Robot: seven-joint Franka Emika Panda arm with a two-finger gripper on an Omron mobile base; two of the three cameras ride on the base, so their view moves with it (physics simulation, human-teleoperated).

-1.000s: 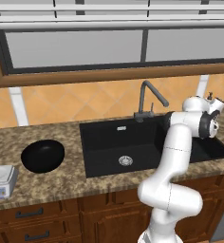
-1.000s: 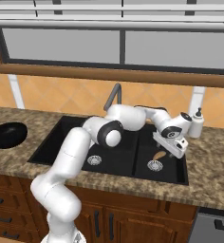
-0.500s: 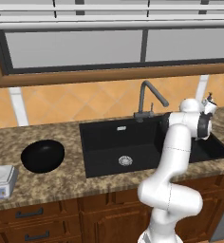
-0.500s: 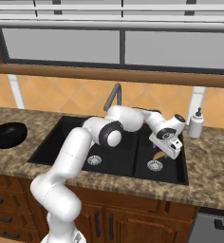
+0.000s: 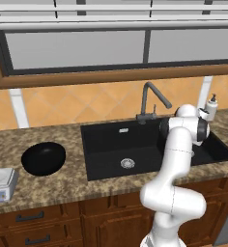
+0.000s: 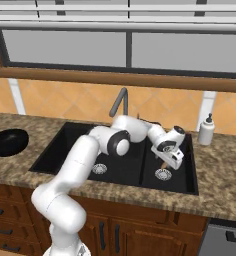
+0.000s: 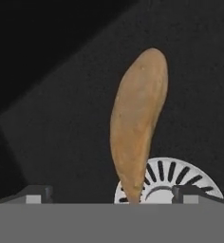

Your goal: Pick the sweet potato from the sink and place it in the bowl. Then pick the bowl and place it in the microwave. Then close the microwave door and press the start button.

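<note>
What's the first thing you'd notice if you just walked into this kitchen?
The big white robot arm bending down into the black sink, its open gripper above a silver drain. In the hand view, a long brown sweet potato lies on the sink floor, one end beside that drain. A shiny black bowl sits on the counter left of the sink.
</note>
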